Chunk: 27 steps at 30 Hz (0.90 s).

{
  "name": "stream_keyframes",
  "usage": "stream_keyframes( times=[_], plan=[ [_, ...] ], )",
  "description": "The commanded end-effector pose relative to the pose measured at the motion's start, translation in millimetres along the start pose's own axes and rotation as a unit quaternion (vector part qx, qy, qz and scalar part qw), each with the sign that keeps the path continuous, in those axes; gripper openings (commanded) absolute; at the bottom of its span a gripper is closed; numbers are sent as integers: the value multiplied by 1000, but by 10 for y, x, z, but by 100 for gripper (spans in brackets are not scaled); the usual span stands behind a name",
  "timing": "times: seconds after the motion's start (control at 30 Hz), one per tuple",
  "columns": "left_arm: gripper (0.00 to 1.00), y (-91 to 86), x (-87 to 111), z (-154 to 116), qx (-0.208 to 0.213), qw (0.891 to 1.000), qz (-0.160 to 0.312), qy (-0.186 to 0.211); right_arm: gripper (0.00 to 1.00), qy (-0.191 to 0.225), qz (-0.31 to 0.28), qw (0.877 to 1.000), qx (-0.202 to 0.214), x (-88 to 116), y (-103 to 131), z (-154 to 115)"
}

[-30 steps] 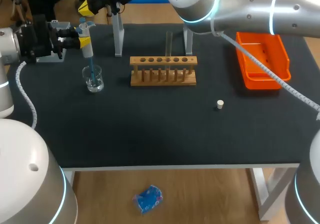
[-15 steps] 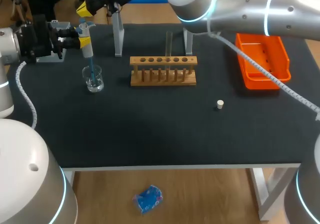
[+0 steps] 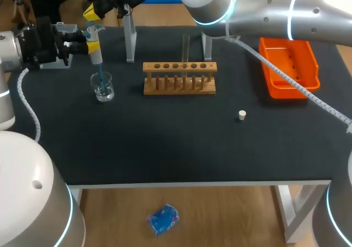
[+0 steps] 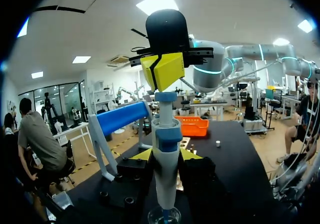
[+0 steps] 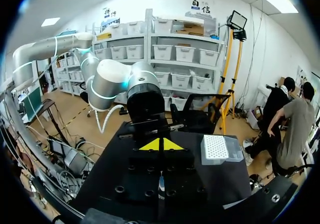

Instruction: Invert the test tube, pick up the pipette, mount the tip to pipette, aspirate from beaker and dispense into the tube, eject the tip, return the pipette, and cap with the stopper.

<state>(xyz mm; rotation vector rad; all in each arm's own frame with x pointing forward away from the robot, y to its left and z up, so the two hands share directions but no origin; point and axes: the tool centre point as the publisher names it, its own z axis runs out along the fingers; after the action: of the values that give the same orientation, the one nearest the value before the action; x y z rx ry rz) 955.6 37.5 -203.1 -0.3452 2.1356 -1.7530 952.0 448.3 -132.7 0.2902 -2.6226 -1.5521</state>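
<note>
Yellow-tipped right gripper, fingers together, has eased lower over the pipette clamped in left gripper.

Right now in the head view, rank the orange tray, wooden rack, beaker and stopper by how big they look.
1. orange tray, only a little ahead of the rack
2. wooden rack
3. beaker
4. stopper, by far the smallest

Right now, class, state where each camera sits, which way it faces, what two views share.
Head view: above, behind, looking down at table; left arm, right arm show.
Left wrist view: on left arm, facing across table; left gripper holds pipette under right gripper.
Right wrist view: on right arm, facing left arm past right gripper.
Shared: pipette, head and left wrist views.
</note>
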Motion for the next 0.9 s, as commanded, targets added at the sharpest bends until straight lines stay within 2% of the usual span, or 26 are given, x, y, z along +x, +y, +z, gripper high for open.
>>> stream_keyframes(
  times=[0.03, 0.9],
  plan=[
    [0, -15, -7, 5, 2, 1000, 1, 0, 0, 4, 3, 1000, 4, -52, -42, 26],
    [0, -15, -7, 5, 2, 1000, 1, 0, 0, 17, 22, 1000, 7, 17, -220, 118]
  ],
)
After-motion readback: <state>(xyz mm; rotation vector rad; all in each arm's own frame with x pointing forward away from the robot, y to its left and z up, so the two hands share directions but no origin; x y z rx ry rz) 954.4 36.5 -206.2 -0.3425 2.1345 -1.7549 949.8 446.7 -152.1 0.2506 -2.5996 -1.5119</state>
